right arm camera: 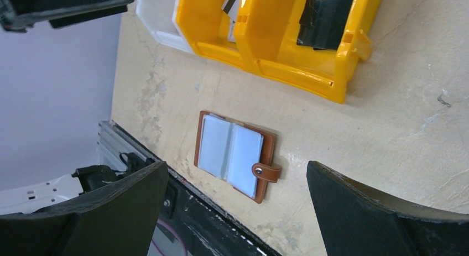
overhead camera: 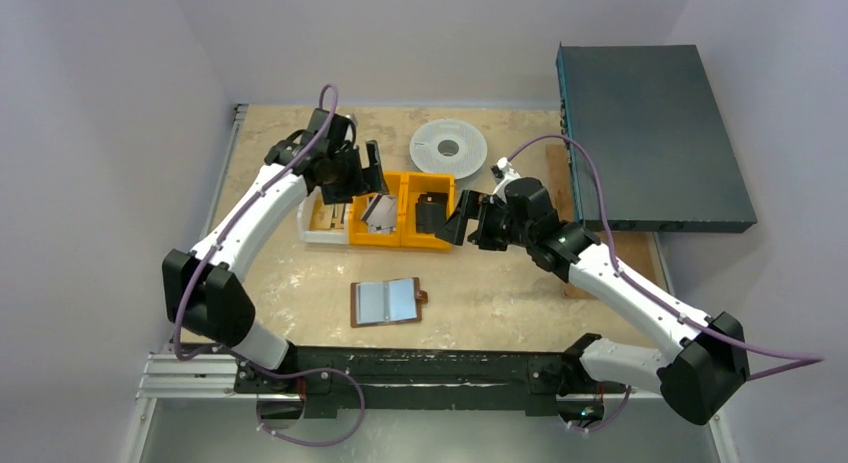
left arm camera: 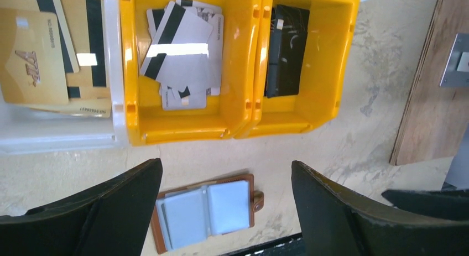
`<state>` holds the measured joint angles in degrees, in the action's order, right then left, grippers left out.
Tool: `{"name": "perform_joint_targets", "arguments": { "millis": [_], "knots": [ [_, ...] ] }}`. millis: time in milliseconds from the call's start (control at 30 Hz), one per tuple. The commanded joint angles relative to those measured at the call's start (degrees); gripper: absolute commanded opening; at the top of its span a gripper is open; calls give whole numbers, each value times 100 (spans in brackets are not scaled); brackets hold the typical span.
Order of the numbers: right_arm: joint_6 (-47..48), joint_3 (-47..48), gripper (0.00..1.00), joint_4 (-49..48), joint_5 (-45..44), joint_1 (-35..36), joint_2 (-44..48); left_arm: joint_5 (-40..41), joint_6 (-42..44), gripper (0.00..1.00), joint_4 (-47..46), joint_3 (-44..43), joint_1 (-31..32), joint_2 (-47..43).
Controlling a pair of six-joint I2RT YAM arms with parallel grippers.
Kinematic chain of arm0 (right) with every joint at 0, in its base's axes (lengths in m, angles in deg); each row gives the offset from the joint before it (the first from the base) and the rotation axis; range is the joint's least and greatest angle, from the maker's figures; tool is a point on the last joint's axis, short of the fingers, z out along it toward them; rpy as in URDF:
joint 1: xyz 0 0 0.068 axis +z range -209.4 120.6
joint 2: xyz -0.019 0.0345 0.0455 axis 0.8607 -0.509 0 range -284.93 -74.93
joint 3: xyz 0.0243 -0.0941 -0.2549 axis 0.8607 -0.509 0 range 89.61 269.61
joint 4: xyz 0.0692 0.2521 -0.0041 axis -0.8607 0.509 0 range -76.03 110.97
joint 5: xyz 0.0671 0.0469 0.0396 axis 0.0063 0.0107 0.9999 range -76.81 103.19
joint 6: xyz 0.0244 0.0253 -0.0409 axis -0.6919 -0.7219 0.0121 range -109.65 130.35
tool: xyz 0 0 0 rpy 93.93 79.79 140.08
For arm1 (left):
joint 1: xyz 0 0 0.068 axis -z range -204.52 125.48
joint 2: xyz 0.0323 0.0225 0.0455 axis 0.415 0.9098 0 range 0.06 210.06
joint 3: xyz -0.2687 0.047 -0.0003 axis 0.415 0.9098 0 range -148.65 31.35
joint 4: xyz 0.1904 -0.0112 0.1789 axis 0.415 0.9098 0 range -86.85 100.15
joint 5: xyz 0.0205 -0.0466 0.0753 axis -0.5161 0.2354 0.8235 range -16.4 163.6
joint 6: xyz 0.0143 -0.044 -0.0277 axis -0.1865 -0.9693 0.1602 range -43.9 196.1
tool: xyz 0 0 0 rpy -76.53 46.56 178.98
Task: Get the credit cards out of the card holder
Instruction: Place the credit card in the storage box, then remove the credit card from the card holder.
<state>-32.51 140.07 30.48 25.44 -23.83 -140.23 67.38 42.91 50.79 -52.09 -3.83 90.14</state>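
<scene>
From above, my two bases sit on the black rail (overhead camera: 400, 368) at the bottom edge. Just up from it, at centre, the card holder (overhead camera: 388, 301) lies open and flat on the table (overhead camera: 500, 293), a brown leather frame around two pale grey-blue pockets, its strap to the right. Higher up, my left claw (overhead camera: 368, 175) hangs over the left yellow bin (overhead camera: 375, 241) and my right claw (overhead camera: 455, 218) beside the right bin. From my left wrist, my dark fingers (left arm camera: 110, 212) fill the lower corners, spread wide with nothing between them. The card holder (left arm camera: 204, 212) shows at bottom centre, and the credit cards (left arm camera: 182, 57), silvery grey with dark stripes, lie heaped in the left yellow bin (left arm camera: 182, 135) at the top. A black item (left arm camera: 287, 51) lies in the neighbouring bin. From my right wrist, my fingers (right arm camera: 110, 212) also stand wide apart and empty, with the card holder (right arm camera: 235, 153) on the table at centre and the bins (right arm camera: 287, 73) at the top.
</scene>
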Motion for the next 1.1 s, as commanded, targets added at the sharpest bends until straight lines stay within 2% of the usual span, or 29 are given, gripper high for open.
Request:
{"name": "perform_joint_targets", "arguments": {
  "millis": [0, 167, 367, 600, 800, 1067],
  "knots": [
    [-103, -71, 99, -263, -271, -2, -44, -118, 237, 88, 65, 326, -21, -648],
    [-109, -13, 99, -309, -187, 93, -275, -169, 278, 89, 112, 744, -21, -1247],
    [-44, 415, 99, -88, -704, 853, -725, -145, 256, 89, 110, 1289, -21, -1823],
    [-127, 777, 98, -24, -943, 1582, -1461, 400, 97, 89, 292, 1969, -21, -2309],
    [-153, 1076, 88, 13, -1160, 2108, -2100, 1407, -223, 89, 774, 2314, -113, -2468],
    [-123, 1637, 65, 63, -1473, 2630, -3104, 1242, -345, 89, 700, 2830, -509, -2952]
  ]
}}
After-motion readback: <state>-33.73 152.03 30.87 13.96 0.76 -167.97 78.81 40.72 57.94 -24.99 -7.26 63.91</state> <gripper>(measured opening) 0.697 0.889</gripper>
